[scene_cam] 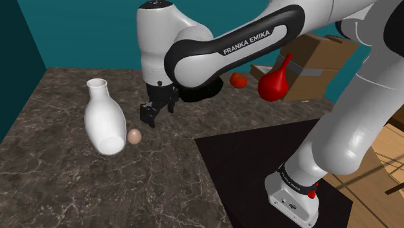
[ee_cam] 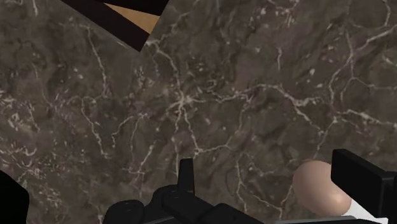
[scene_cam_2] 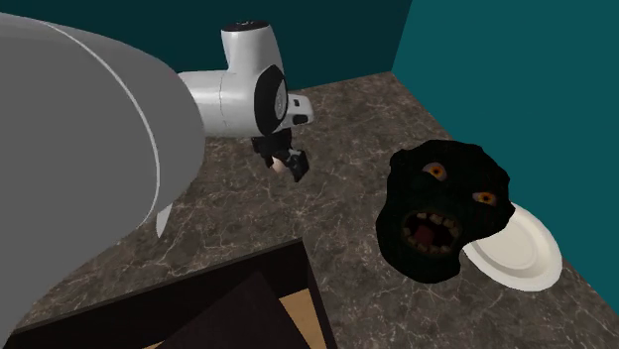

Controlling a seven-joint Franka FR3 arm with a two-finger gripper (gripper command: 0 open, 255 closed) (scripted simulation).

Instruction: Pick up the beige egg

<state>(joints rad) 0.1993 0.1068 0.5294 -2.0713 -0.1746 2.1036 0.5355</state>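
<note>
Dark marble counter point(scene_cam: 58, 175). White vase point(scene_cam: 103, 120) stands on it. Gripper point(scene_cam: 147, 118) low over the counter, fingers wide apart, holding nothing. Beige egg point(scene_cam: 134, 136) lies just beside the vase, close by one finger. Judged light, smooth, fragile: clasp gently across its middle.

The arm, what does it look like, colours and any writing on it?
The arm is rounded white segments with dark joints; a black band on one carries white FRANKA EMIKA lettering. The gripper is all black, with two blocky fingers.
</note>
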